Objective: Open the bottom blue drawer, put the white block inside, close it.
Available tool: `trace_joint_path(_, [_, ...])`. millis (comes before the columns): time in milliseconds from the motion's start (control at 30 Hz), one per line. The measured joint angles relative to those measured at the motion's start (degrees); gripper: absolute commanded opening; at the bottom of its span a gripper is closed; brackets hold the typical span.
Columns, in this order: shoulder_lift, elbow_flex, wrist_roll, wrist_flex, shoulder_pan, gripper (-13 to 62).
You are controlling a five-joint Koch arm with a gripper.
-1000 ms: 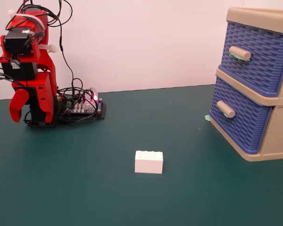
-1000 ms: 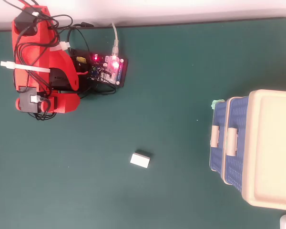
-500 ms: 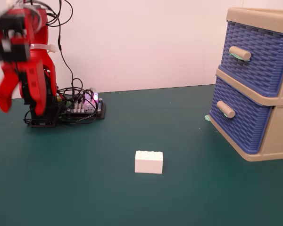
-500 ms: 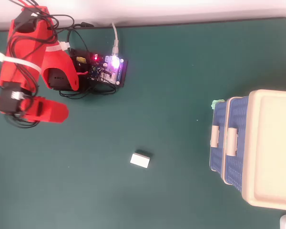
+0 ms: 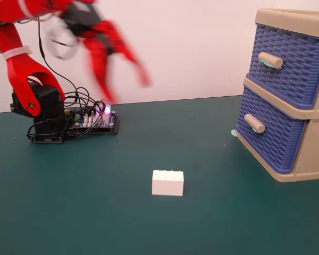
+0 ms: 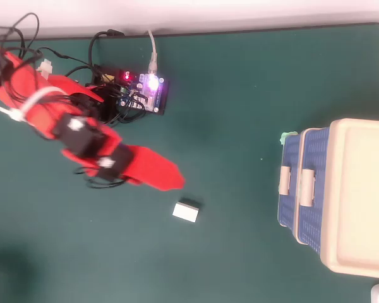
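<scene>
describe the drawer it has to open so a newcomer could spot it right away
In the fixed view, find the beige cabinet at the right edge of the green table. It holds two stacked blue wicker-textured drawers with beige handles. The target is the bottom drawer, nearest the tabletop, below its identical twin.

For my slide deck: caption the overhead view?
Red arm's pincer above the mat near the white block; both blue drawers shut.

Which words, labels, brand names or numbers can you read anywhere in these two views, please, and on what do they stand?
None can be read.
White block: plain, no print.
Drawer cabinet: no label visible.
Circuit board: any markings too small to read.
Gripper: motion-blurred, nothing legible.
</scene>
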Motion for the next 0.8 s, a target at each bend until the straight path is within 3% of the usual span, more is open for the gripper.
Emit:
trace_joint_path(200, [-3.8,30.8,4.6,-46.7,-8.0,33.2])
trace_joint_path(333, [-16.4,35.9,4.6,-82.4,-10.4,33.2])
trace_joint_path(467, [-33.0,32.4,4.7,-103.4,-11.8,33.2])
trace_joint_path(800, [-54.7,0.7,7.0,-107.9,-11.9,31.3])
